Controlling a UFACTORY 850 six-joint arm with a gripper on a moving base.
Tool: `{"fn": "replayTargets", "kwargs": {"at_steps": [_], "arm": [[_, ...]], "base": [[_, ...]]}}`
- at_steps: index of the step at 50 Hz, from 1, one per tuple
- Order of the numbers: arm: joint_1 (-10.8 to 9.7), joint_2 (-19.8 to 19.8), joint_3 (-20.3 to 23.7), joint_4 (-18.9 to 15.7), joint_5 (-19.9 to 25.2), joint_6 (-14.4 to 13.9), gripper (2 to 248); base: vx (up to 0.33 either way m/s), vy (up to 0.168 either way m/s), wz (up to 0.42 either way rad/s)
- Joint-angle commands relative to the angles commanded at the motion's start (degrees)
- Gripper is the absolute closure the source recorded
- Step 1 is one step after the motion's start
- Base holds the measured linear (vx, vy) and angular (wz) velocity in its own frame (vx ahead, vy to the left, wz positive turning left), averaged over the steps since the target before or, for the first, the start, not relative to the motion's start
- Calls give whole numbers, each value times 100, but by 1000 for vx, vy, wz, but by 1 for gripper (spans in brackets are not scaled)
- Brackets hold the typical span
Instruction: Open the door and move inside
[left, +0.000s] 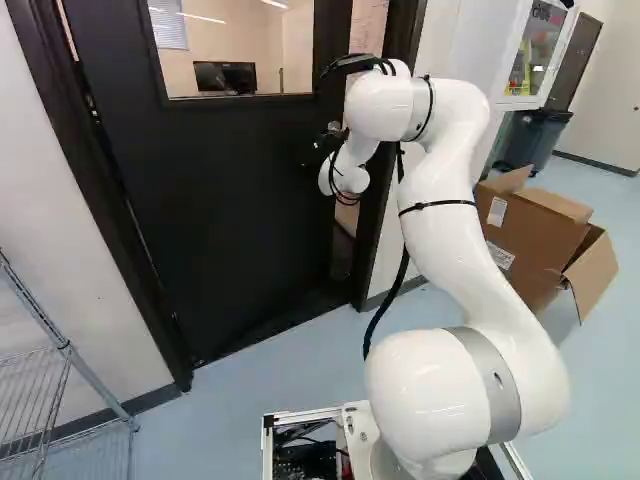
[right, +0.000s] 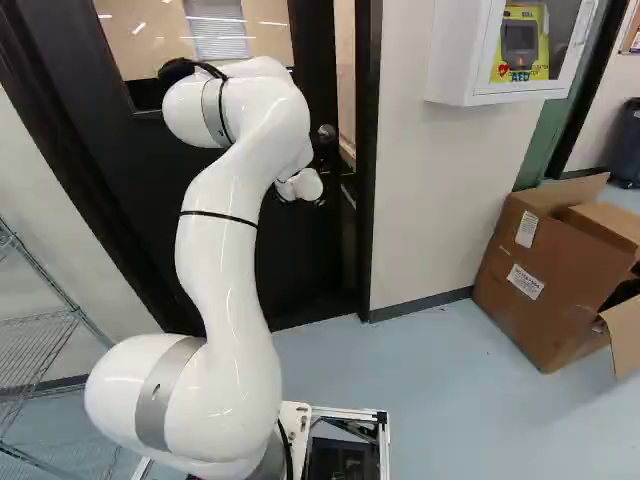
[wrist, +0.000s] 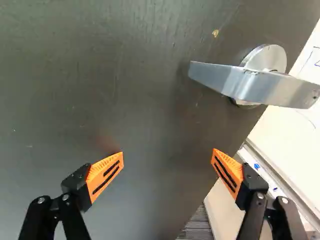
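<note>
The black door (left: 225, 210) stands ajar, with a gap beside its frame at the right of the left base view. My gripper (left: 322, 147) is close in front of the door near that edge, largely hidden by the wrist. In the wrist view the gripper (wrist: 168, 154) is open, its orange-padded fingers wide apart with mostly the dark door face (wrist: 125, 95) beyond them. A silver lever handle (wrist: 240, 82) lies ahead of the fingers, off to one side and outside their gap. Neither finger touches it.
The door frame (right: 368, 160) rises beside the gap. An open cardboard box (right: 555, 270) stands on the floor right of the doorway, below a white wall cabinet (right: 450, 55). A wire shelf (left: 65, 350) is at the left. Beyond the door edge, a bright room (wrist: 285, 130) shows.
</note>
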Motion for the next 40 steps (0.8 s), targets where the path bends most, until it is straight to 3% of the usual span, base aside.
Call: {"fn": "replayTargets", "kwargs": {"at_steps": [40], "arm": [[464, -710, -1026, 670, 0, 0, 3]], "base": [[0, 0, 0]]}}
